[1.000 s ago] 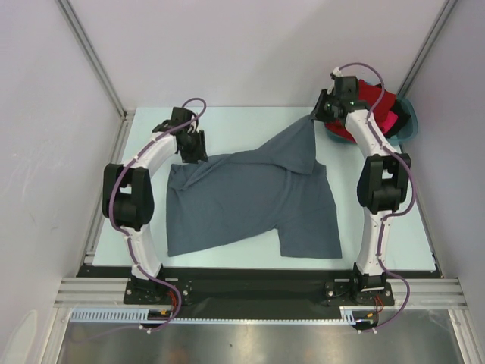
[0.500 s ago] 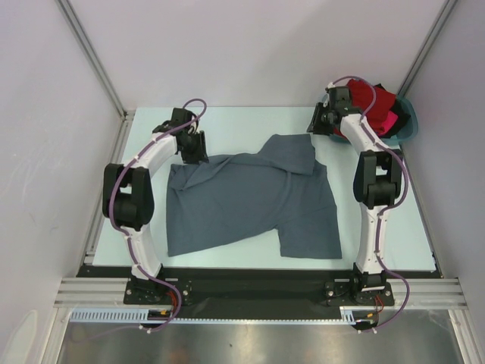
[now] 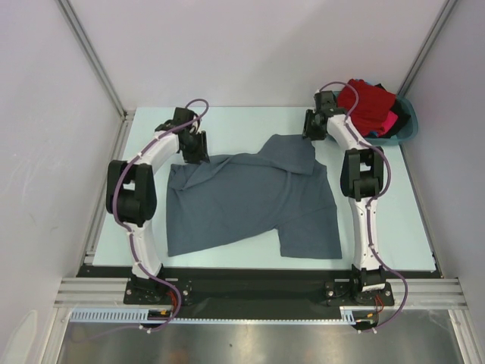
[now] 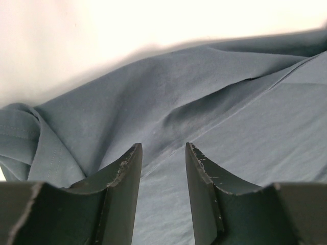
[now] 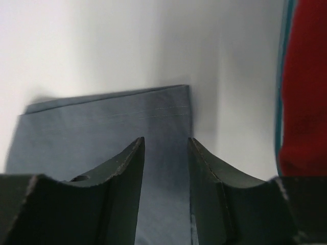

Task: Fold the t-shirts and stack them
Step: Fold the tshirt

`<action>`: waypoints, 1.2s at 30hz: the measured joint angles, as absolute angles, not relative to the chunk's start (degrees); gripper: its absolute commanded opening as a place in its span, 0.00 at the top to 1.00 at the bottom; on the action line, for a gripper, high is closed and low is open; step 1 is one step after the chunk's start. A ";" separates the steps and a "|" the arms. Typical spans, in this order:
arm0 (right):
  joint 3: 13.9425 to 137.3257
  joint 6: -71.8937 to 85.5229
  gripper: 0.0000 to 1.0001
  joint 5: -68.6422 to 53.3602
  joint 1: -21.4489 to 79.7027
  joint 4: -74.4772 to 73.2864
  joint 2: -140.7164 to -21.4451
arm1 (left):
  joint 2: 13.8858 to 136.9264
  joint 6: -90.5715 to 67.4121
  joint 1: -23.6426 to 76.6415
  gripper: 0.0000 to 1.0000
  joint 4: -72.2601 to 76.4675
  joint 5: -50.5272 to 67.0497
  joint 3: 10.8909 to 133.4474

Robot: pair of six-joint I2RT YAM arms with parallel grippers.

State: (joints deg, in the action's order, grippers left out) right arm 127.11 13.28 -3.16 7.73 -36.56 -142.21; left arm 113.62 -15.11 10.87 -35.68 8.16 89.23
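L claw (image 4: 162, 147), R claw (image 5: 165, 140) hover over tee (image 3: 250, 201)

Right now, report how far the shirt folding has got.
Done: the grey shirt lies out on the table, rumpled, unfolded. In hand: the left claw, open, over its far left corner; the right claw, open, over a sleeve. Left: every fold, the stack, the red shirt and more in the basin.

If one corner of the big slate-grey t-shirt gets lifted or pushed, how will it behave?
Probably floppy: the slate-grey cloth t-shirt lies with soft creases and a sleeve folded over, so a lifted corner would likely drape and drag the rest. Pushed, it would likely bunch rather than slide across the pale table.
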 measured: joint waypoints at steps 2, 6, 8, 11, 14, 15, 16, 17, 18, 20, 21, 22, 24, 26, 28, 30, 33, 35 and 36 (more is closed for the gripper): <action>127.39 13.13 0.54 -1.76 7.92 -37.10 -143.33 | 113.80 -14.92 10.87 0.56 -35.73 8.16 89.54; 128.60 12.67 0.52 0.51 8.16 -37.91 -144.33 | 114.21 -14.83 10.87 0.56 -35.75 8.14 89.80; 129.43 12.23 0.51 1.41 8.16 -38.00 -144.55 | 114.41 -14.63 10.87 0.55 -35.83 8.14 89.80; 130.34 11.86 0.52 1.98 8.29 -38.00 -145.14 | 114.61 -14.48 10.87 0.56 -36.03 8.14 89.80; 131.98 11.75 0.52 1.85 8.47 -38.24 -146.71 | 114.89 -14.48 10.87 0.56 -36.12 8.14 89.80; 132.60 11.73 0.52 1.87 8.58 -38.17 -147.28 | 115.04 -14.48 10.87 0.56 -36.16 8.14 89.80; 133.34 11.73 0.52 1.74 8.62 -38.19 -147.63 | 115.18 -14.48 10.87 0.56 -36.16 8.14 89.80; 133.49 11.75 0.52 1.72 8.62 -38.15 -147.76 | 115.26 -14.46 10.87 0.55 -36.25 8.14 89.82; 133.62 11.73 0.52 1.63 8.60 -38.15 -147.87 | 115.35 -14.46 10.87 0.55 -36.34 8.14 89.82; 133.80 11.73 0.58 1.41 8.54 -38.19 -147.98 | 115.42 -14.44 10.87 0.56 -36.42 8.14 89.82; 134.02 11.70 0.62 1.34 8.54 -38.30 -148.11 | 115.48 -14.44 10.87 0.56 -36.53 8.14 89.82; 134.19 11.66 0.67 1.26 8.51 -38.28 -148.24 | 115.50 -14.44 10.87 0.56 -36.58 8.14 89.82; 134.67 11.51 0.88 1.10 8.49 -38.30 -148.59 | 115.52 -14.41 10.87 0.55 -36.64 8.14 89.82; 134.69 11.66 1.00 0.60 8.43 -38.41 -148.64 | 115.52 -14.41 10.87 0.56 -36.64 8.14 89.82; 134.72 11.75 1.00 0.01 8.25 -38.50 -148.70 | 115.55 -14.39 10.87 0.56 -36.69 8.14 89.82; 134.72 11.77 1.00 -0.60 8.05 -38.48 -148.70 | 115.55 -14.37 10.87 0.56 -36.75 8.14 89.82; 134.52 11.73 1.00 -1.39 7.92 -38.11 -148.70 | 115.55 -14.39 10.87 0.56 -36.77 8.14 89.82; 132.25 11.68 1.00 -2.04 7.84 -36.16 -147.59 | 115.55 -14.37 10.87 0.56 -36.75 8.16 89.82; 130.98 11.66 1.00 -2.42 7.81 -35.64 -146.87 | 115.55 -14.39 10.87 0.56 -36.73 8.16 89.82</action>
State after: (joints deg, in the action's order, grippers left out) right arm 130.98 11.66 -2.42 7.81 -35.64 -146.87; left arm 115.55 -14.39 10.87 -36.73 8.16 89.82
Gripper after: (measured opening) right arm 0.009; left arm 0.439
